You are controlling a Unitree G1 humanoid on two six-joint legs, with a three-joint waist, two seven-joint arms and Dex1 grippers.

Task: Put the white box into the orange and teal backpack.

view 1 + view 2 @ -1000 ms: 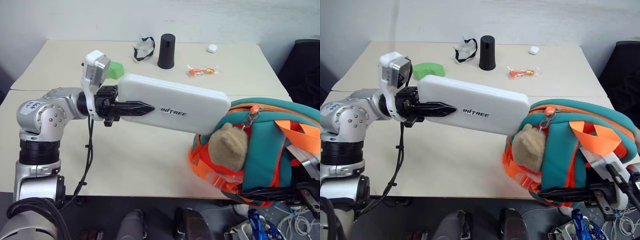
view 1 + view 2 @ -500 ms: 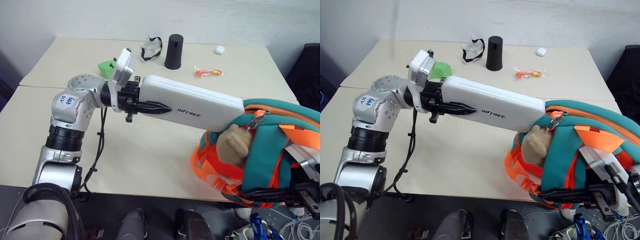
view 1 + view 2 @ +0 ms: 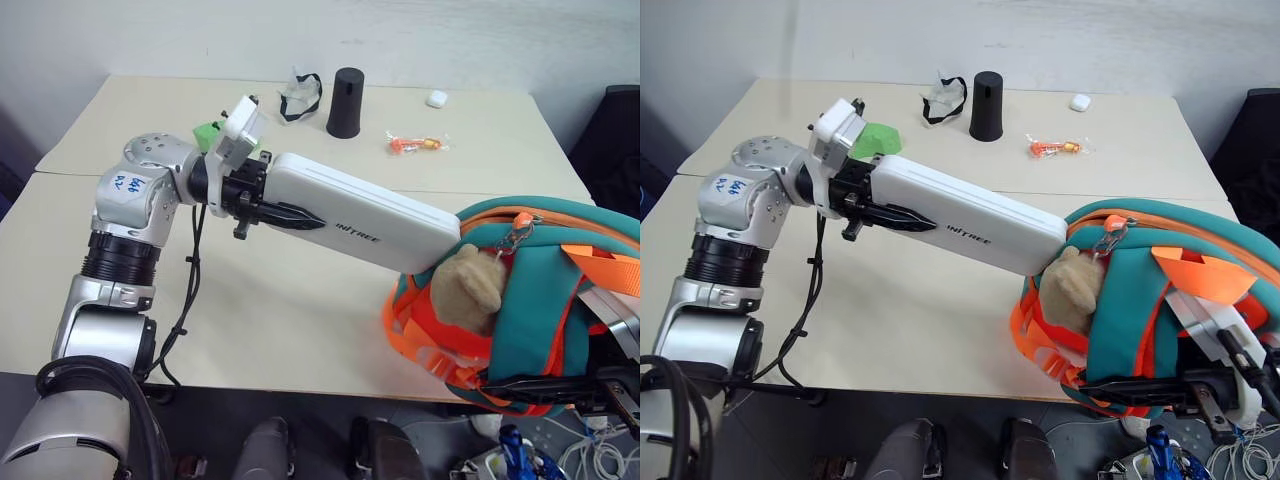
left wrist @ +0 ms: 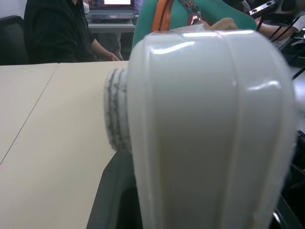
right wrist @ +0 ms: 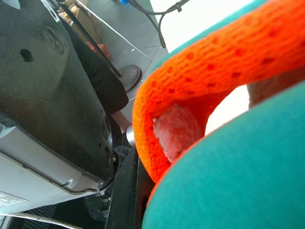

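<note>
Left pincer point(image 3: 262, 198) grips one end of the box point(image 3: 365, 212), tilting its far end toward the backpack point(image 3: 530, 300) at the bench's right front corner; right pincer point(image 5: 126, 191), clenched on an orange strap point(image 5: 209, 71), steadies it.

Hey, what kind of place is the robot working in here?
Probably an office or lab workroom. Plain beige tables stand pushed together against a bare white wall, a person sits at a desk with a laptop, and loose cables lie on the floor.
</note>
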